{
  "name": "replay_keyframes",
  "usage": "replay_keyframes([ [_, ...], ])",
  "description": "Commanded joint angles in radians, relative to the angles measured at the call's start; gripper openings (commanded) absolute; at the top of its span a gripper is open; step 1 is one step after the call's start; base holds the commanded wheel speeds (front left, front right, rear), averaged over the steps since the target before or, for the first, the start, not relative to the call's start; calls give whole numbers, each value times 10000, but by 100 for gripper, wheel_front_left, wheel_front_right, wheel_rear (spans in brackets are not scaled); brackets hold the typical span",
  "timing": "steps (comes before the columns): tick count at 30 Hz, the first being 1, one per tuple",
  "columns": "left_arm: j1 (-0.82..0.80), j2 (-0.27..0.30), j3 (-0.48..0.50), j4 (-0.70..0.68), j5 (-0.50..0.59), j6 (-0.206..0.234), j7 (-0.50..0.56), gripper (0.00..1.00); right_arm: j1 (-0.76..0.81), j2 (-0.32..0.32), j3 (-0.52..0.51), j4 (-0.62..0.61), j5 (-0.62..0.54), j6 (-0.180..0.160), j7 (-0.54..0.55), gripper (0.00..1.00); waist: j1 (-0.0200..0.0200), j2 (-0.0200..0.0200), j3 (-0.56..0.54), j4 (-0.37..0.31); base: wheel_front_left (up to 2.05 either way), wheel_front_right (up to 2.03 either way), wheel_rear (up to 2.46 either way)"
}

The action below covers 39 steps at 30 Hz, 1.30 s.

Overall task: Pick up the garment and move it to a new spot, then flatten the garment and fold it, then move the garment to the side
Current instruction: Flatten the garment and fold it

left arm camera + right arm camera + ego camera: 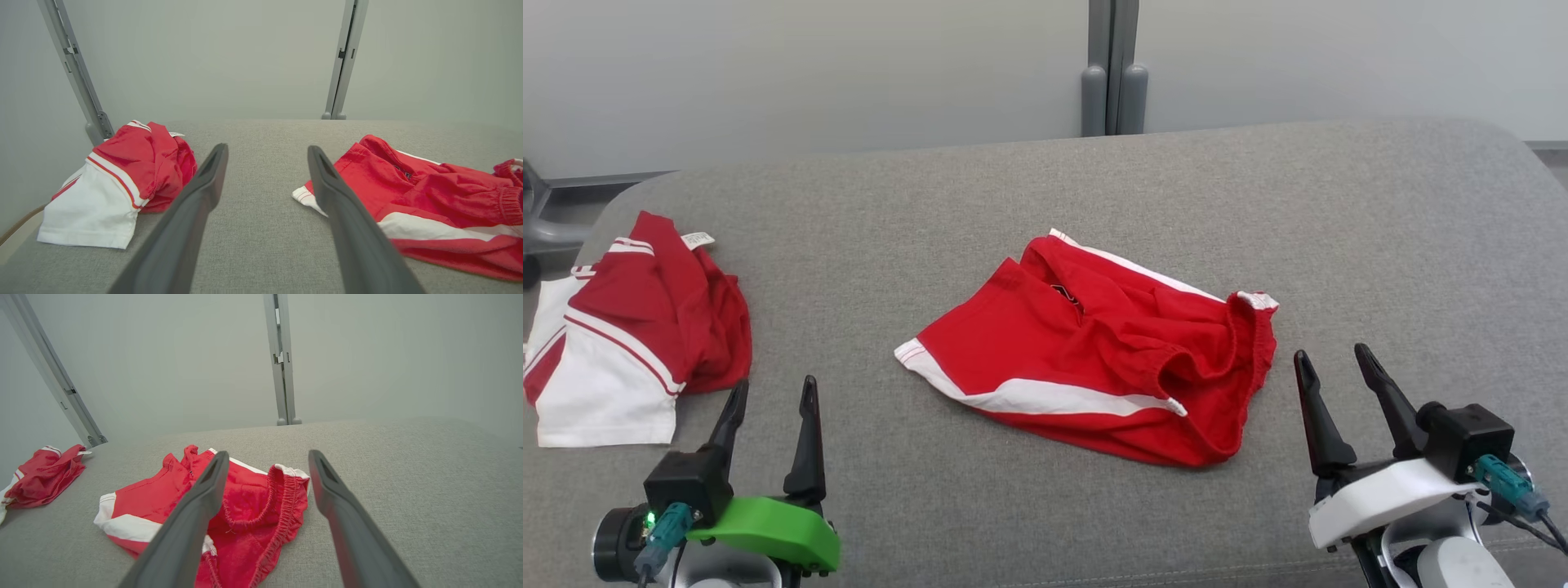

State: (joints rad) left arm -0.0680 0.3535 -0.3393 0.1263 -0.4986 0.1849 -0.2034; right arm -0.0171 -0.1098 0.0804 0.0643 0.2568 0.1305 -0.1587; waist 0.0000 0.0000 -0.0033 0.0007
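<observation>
Shorts (1094, 351) lay rumpled mid-cushion (915, 204), untouched. L gripper (774, 385) & R gripper (1333, 356): jaws spread, holding nothing, either side of shorts. 2nd garment (629, 327) at far left.

pretty bright, soft even light, zero glare. only a faint shadow hugs the red shorts (1094, 351) just left of the right tool (1333, 353). head view is crisp. wrist views tilt the wall post (73, 73) hard near the edge, and that tool's fingers (196, 522) look a bit soft up close.
</observation>
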Motion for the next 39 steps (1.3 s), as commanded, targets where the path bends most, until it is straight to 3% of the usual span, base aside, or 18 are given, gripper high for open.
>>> replay_keyframes([
  [1, 165, 31, -28, -42, 79, 71, 10, 100, 178, 35, -37, -37, -86, 4, 81, 100, 0, 0, -110, 110, 0, 0, 0],
  [10, 293, 1, -273, -56, 191, 140, 42, 100, 861, -26, -204, -402, -899, 2, 696, 100, 0, 0, -245, 291, 0, 0, 0],
  [23, 100, -33, -392, 41, 120, 191, 159, 100, 936, 110, -146, -694, -866, 2, 936, 100, 0, 0, -192, 222, 0, 0, 0],
  [29, -236, -241, -697, 190, -131, -199, 468, 100, 796, -100, 239, -558, -486, 2, 1488, 100, 0, 0, -2, 339, 0, 0, 0],
  [39, -1840, -631, -1599, 1158, -764, -1478, 2438, 100, 119, -662, 1118, -480, -32, 2, 2633, 100, 0, 0, 1133, 603, 0, 0, 0],
])
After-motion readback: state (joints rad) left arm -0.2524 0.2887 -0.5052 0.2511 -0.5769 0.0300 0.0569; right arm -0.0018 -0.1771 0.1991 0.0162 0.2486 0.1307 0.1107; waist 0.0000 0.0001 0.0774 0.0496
